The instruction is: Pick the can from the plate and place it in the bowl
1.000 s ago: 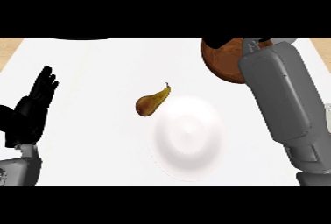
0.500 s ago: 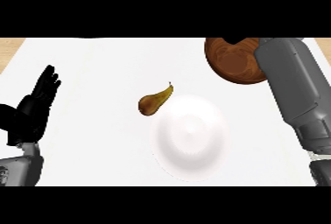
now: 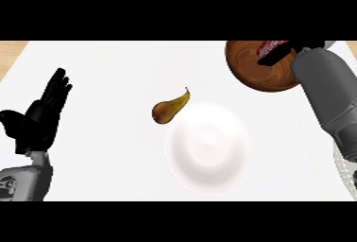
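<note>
R hand (image 3: 291,47) has moved further over bowl (image 3: 261,71), fingers pinching can (image 3: 268,47); plate (image 3: 209,149) bare.

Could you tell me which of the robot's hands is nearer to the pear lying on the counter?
Left. The left hand rests open at the view's left edge, level with the pear. The right hand is up at the wooden bowl, holding the can, farther from the pear.

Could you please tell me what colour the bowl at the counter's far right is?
The bowl is brown with a wood grain, seen in the head view.
</note>
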Robot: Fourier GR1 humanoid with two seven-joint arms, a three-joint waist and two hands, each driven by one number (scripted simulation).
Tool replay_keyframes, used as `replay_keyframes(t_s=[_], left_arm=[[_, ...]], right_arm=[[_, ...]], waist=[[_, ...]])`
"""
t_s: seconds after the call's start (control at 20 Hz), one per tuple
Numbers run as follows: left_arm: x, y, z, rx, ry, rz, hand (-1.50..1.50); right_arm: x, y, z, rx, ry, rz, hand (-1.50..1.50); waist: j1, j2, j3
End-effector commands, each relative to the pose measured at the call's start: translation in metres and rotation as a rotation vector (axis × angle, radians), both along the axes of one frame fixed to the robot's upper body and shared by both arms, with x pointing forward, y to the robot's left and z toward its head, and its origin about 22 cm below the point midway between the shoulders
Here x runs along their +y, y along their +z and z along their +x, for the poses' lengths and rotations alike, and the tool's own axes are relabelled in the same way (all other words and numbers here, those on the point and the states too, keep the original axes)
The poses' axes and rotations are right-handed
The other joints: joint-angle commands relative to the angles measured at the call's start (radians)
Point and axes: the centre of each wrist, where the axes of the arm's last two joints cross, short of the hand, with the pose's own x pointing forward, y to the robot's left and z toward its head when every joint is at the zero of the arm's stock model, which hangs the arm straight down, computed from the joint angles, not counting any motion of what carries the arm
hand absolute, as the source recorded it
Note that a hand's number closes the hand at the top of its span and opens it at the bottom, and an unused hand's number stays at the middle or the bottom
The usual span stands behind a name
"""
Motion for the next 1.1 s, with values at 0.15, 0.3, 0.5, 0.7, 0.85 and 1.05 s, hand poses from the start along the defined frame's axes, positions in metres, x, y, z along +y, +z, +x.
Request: replay_keyframes(t_s=[0.15,0.3,0.5,0.7,0.85,1.05], left_arm=[[0.000,-0.004,-0.004,0.005,-0.003,0.010,0.00],[0.007,-0.010,-0.011,-0.014,0.025,-0.002,0.00],[0.009,-0.002,-0.006,0.015,0.024,0.012,0.00],[0.009,-0.007,-0.004,0.018,0.037,0.001,0.00],[0.011,0.004,-0.014,0.008,0.034,0.001,0.00],[0.005,0.008,0.003,0.006,0.032,0.011,0.00]], right_arm=[[-0.038,-0.004,-0.005,-0.055,0.080,0.215,-1.50],[-0.048,-0.011,-0.010,-0.185,0.050,0.459,-1.50],[-0.073,0.014,-0.011,-0.386,0.013,0.722,-1.50],[-0.115,0.004,-0.028,-0.424,-0.025,0.850,-1.50],[-0.162,0.008,-0.049,-0.364,-0.018,0.848,-1.50],[-0.191,-0.011,-0.070,-0.335,0.002,0.866,-1.50]], waist=[[0.000,-0.002,0.002],[-0.008,-0.003,0.003],[-0.024,-0.008,0.004],[-0.027,-0.008,0.002],[-0.028,-0.015,0.001],[-0.030,-0.011,0.001]])
